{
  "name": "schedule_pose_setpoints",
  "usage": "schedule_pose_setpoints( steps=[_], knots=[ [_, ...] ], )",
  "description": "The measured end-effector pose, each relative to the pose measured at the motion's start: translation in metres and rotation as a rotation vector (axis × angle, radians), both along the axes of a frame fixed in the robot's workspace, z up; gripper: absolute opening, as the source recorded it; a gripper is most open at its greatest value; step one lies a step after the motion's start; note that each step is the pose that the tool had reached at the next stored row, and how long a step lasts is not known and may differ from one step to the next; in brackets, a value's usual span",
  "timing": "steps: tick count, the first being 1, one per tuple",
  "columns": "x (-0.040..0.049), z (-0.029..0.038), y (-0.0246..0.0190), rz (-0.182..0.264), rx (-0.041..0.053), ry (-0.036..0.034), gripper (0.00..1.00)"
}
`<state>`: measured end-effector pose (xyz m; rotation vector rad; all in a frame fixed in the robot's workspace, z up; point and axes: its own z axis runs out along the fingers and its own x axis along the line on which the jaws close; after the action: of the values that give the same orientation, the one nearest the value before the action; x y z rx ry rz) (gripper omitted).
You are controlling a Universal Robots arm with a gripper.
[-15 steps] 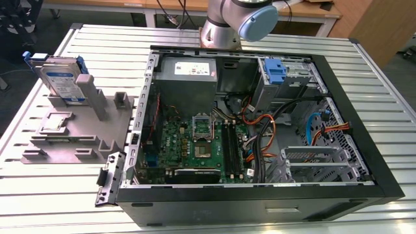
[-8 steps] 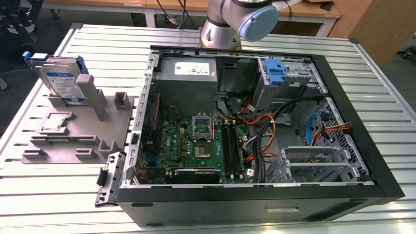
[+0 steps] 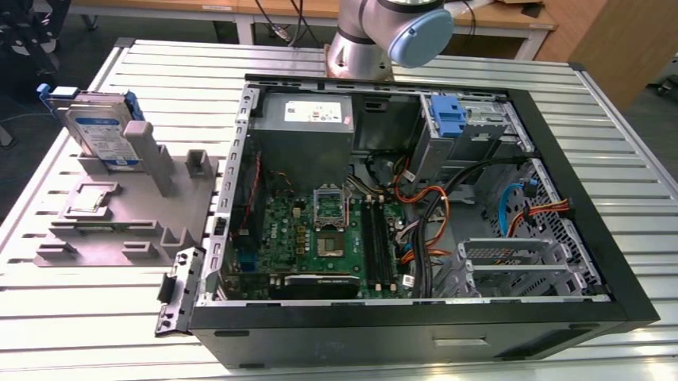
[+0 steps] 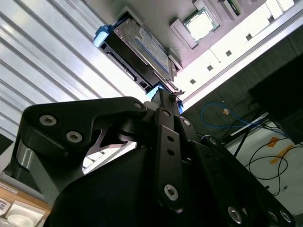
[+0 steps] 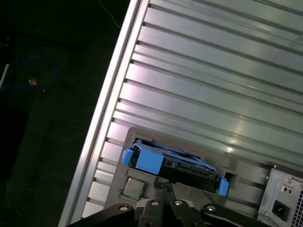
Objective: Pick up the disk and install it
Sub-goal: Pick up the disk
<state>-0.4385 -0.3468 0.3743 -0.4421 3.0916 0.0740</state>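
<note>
— disk (image 3: 101, 131) location?
— standing on edge in the grey fixture (image 3: 127, 230) on the slatted tabletop (image 3: 190, 59), at the exterior view's left of the open computer case (image 3: 424, 337) and apart from it. a blue frame runs round its edges.
— fingers (image 5: 158, 191)?
— pressed together, tips meeting, nothing between them. in both wrist views they point toward the disk; whether they touch it i cannot tell.
— anything beside it?
— a small square chip (image 3: 90, 198) lies flat on the same fixture, near the disk. inside the case there is a green motherboard (image 3: 317, 230) and a narrow upright blue bracket (image 3: 450, 119). the arm (image 3: 382, 36) rises behind the case.
</note>
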Motion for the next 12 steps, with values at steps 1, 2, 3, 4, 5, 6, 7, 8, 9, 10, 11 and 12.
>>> schedule_pose_setpoints(
  steps=[1, 2, 3, 4, 5, 6, 7, 8, 9, 10, 11, 12],
  knots=[
    [0.0, 0.0, 0.0, 0.004, 0.0, 0.0, 0.1],
    [0.0, 0.0, 0.0, 0.009, 0.0, 0.0001, 0.1],
    [0.0, 0.0, 0.0, 0.013, 0.0, 0.0, 0.1],
    [0.0, 0.0, 0.0, 0.018, 0.0, 0.0, 0.1],
    [0.0, 0.0, 0.0, 0.022, 0.0, 0.0, 0.1],
    [0.0, 0.0, 0.0, 0.026, 0.0, 0.0, 0.1],
    [0.0, 0.0, 0.0, 0.031, 0.0, -0.0001, 0.1],
    [0.0, 0.0, 0.0, 0.035, 0.0, 0.0, 0.1],
    [0.0, 0.0, 0.0, 0.04, 0.0, 0.0, 0.1],
    [0.0, 0.0, 0.0, 0.045, 0.0, 0.0, 0.1],
    [0.0, 0.0, 0.0, 0.049, 0.0, 0.0, 0.1],
    [0.0, 0.0, 0.0, 0.054, 0.0, 0.0, 0.1]
  ],
)
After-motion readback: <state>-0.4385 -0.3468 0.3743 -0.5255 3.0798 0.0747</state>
